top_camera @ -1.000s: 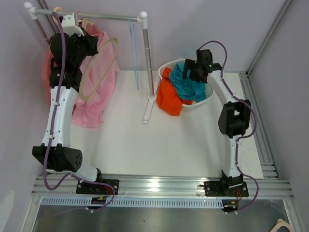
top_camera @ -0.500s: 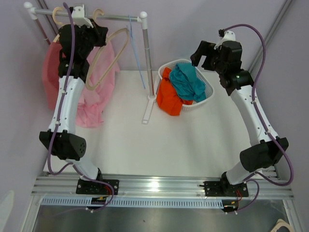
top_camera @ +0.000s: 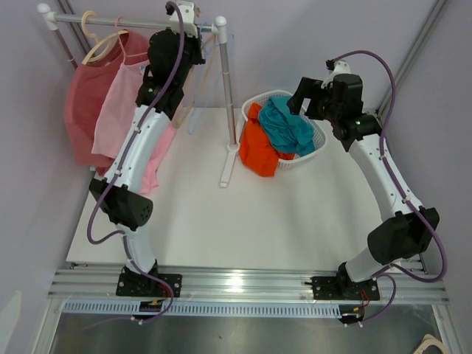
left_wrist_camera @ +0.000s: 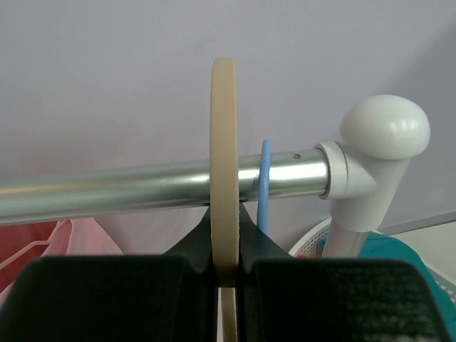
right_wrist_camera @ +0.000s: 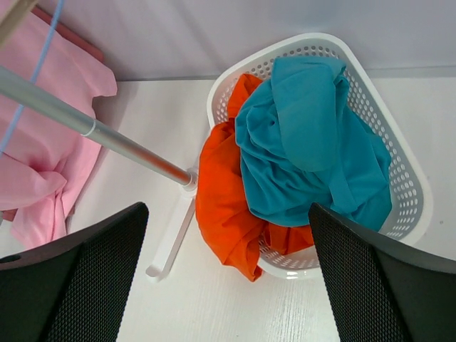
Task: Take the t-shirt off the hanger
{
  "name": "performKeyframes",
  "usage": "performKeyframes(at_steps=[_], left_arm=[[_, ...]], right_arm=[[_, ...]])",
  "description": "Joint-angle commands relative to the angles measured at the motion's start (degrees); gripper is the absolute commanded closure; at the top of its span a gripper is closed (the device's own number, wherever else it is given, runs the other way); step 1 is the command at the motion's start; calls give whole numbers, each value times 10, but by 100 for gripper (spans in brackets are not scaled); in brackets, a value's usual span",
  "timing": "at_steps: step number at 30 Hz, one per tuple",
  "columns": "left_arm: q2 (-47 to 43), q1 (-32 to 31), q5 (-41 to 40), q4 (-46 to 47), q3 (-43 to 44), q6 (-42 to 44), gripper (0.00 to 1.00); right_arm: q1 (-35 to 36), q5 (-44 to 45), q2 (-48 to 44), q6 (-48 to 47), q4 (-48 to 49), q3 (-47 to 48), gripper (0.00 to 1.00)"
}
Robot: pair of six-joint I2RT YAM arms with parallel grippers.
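Observation:
My left gripper (top_camera: 181, 46) is up at the rack's rail (top_camera: 140, 24), near its right post. In the left wrist view it (left_wrist_camera: 224, 246) is shut on a bare beige hanger (left_wrist_camera: 224, 142), whose edge crosses in front of the rail (left_wrist_camera: 107, 189). A pink t-shirt (top_camera: 122, 99) hangs on a thin pink hanger (top_camera: 103, 46) at the rail's left, beside a red shirt (top_camera: 80, 103). My right gripper (top_camera: 306, 92) is open and empty above the basket; it also shows in the right wrist view (right_wrist_camera: 228, 285).
A thin blue hanger (left_wrist_camera: 265, 178) hangs on the rail next to the white post cap (left_wrist_camera: 385, 128). A white basket (top_camera: 318, 144) at the back right holds a teal shirt (top_camera: 287, 125) and an orange one (top_camera: 258, 151). The rack's foot (top_camera: 225, 173) stands on the white table.
My left gripper has carried the bare beige hanger right along the rail to the right post. The pink shirt now hangs flat. My right gripper rose from the basket.

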Motion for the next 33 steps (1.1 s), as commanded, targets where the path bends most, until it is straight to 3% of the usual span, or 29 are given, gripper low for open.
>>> performKeyframes(at_steps=[1, 4, 5, 9, 10, 13, 15, 16, 19, 22, 26, 29, 30, 31, 33], left_arm=[[-11, -5, -67, 34, -12, 38, 98], [-21, -5, -65, 35, -40, 34, 93], [-26, -5, -66, 38, -47, 32, 83], [-59, 2, -51, 48, -86, 22, 74], [-73, 3, -47, 48, -101, 20, 59], [-104, 10, -38, 46, -125, 19, 31], [-125, 19, -35, 44, -147, 15, 23], [-161, 23, -18, 49, -171, 8, 15], [-233, 46, 42, 76, -248, -13, 5], [-314, 68, 57, 84, -331, -22, 0], [-365, 94, 77, 70, -372, 7, 0], [-390, 167, 157, 97, -423, -24, 1], [-397, 214, 176, 146, -438, -62, 0], [-401, 232, 200, 164, -484, -71, 1], [-395, 262, 226, 181, -496, -69, 0]], right_arm=[[-4, -21, -31, 3, 30, 5, 1], [-5, -34, -36, 10, 33, -2, 0], [-4, -35, -36, 10, 36, -6, 1], [-4, -39, -42, 13, 38, -13, 0], [-4, -41, -44, 17, 39, -17, 1], [-4, -45, -50, 20, 44, -24, 1], [-3, -50, -51, 22, 44, -23, 0], [-2, -54, -50, 22, 43, -23, 1], [1, -60, -46, 24, 39, -21, 1], [8, -63, -44, 29, 45, -23, 1], [18, -78, -36, 36, 54, -20, 1], [27, -87, -31, 33, 55, -17, 1], [30, -89, -27, 35, 58, -17, 1], [30, -94, -25, 38, 60, -16, 1], [32, -104, -22, 36, 61, -13, 1]])
